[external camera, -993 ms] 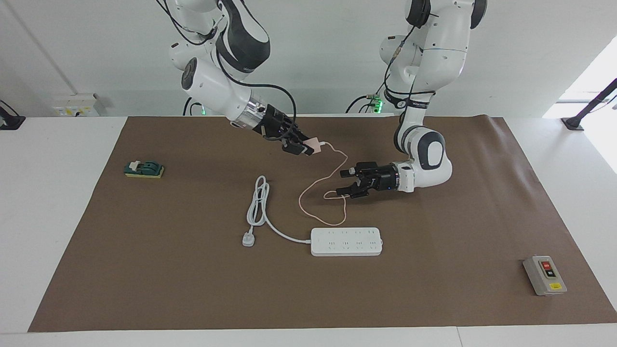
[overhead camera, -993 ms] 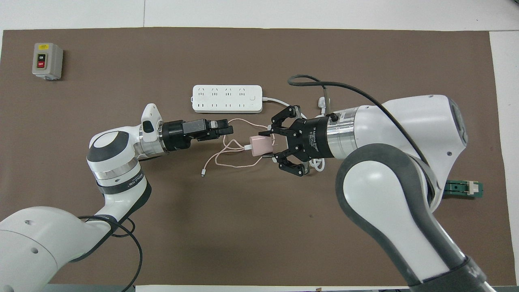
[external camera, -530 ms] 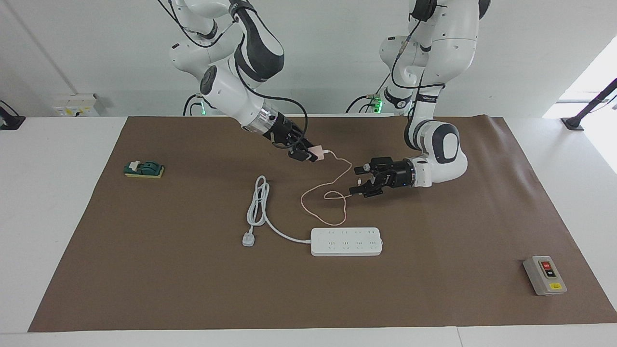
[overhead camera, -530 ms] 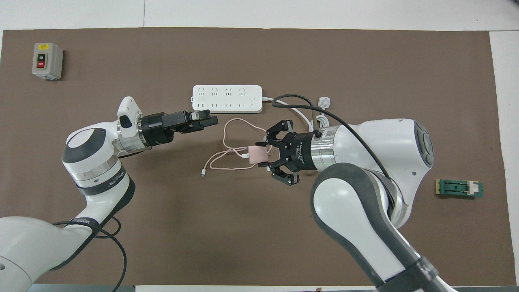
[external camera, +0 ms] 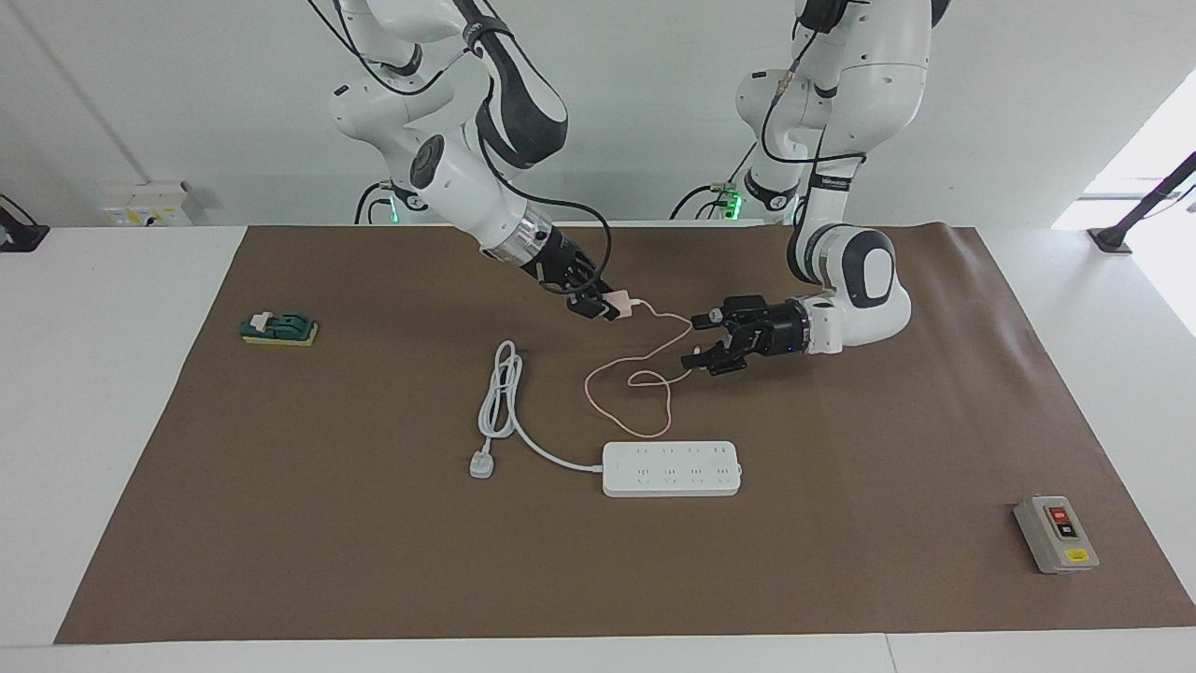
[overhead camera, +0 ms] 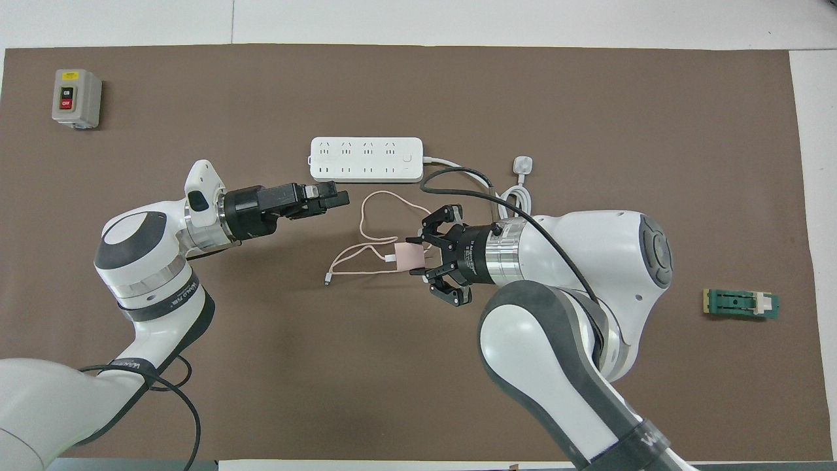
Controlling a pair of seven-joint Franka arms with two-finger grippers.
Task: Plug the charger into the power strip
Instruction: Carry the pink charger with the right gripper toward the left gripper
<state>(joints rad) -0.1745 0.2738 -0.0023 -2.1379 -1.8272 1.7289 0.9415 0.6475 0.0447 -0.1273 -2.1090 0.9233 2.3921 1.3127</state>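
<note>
Two grippers are up over the mat: the right gripper (external camera: pixel 605 307) is pinched on the charger (external camera: pixel 617 303), carried at about eleven o'clock from the power strip (external camera: pixel 671 468), while the left gripper (external camera: pixel 701 340), spread and empty, hangs by the pink cable (external camera: pixel 628 385). The cube is judged light, rigid and smooth, best held by its flat sides with the prongs left clear. The cable is limp and may drag.

facing: high, set well back across the table (external camera: pixel 140 280), looks toward both robot bases at top | overhead: high above robots' end, looks forward and steeply down, arms enter from bottom | shared: whole brown mat (external camera: pixel 841 579) (overhead camera: pixel 588 98), half a turn apart
</note>
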